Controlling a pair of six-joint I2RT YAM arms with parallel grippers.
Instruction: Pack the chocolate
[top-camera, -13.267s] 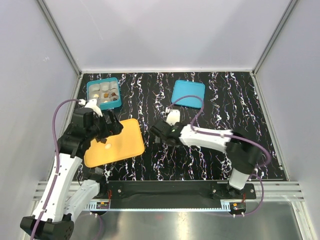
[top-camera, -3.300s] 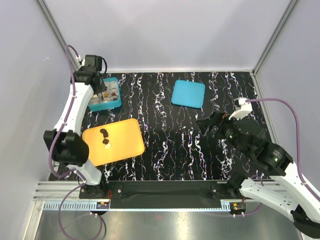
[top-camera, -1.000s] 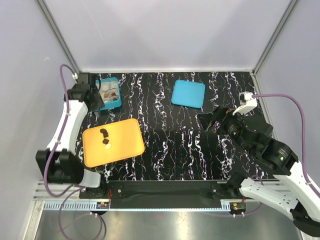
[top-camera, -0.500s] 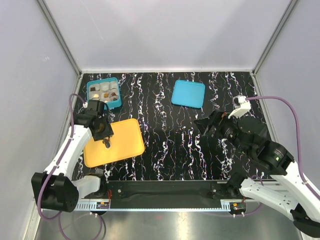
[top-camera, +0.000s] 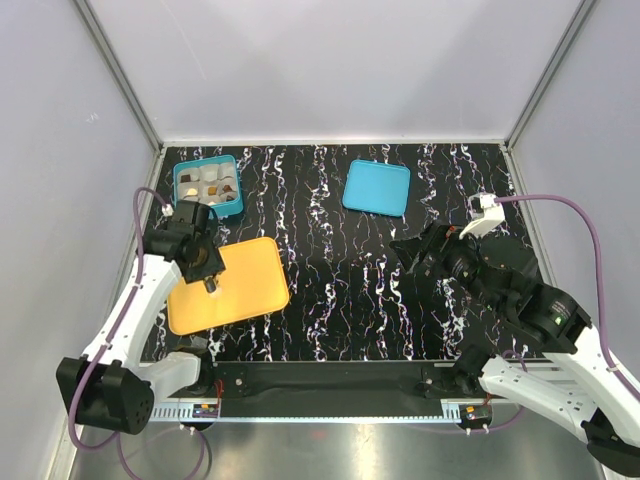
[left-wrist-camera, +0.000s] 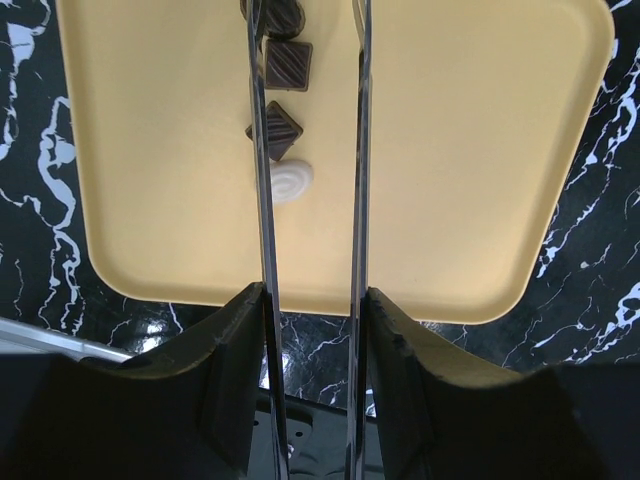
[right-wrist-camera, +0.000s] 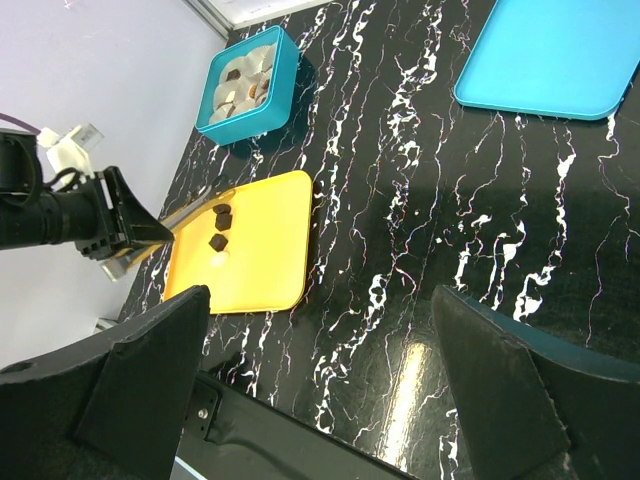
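Three dark chocolate pieces (left-wrist-camera: 288, 63) and a cream-white one (left-wrist-camera: 291, 180) lie on the orange tray (left-wrist-camera: 470, 150). My left gripper (left-wrist-camera: 306, 8) hangs over them with its long thin blades apart. The pieces sit along the left blade, none of them clamped. From above, the left gripper (top-camera: 207, 274) is over the tray's left part (top-camera: 250, 285). The teal box (top-camera: 208, 187) behind it holds several pieces in its compartments. My right gripper (top-camera: 408, 248) is wide open in the air at the right, with nothing between its fingers (right-wrist-camera: 150, 370).
The flat teal lid (top-camera: 377, 187) lies at the back centre on the black marbled table. In the right wrist view, the tray (right-wrist-camera: 265, 240), the box (right-wrist-camera: 250, 82) and the lid (right-wrist-camera: 548, 60) lie far below. Grey walls enclose the table.
My left arm has swung from the teal box forward to over the orange tray. The right arm has pulled up and back from the table's centre to the right and stays open.
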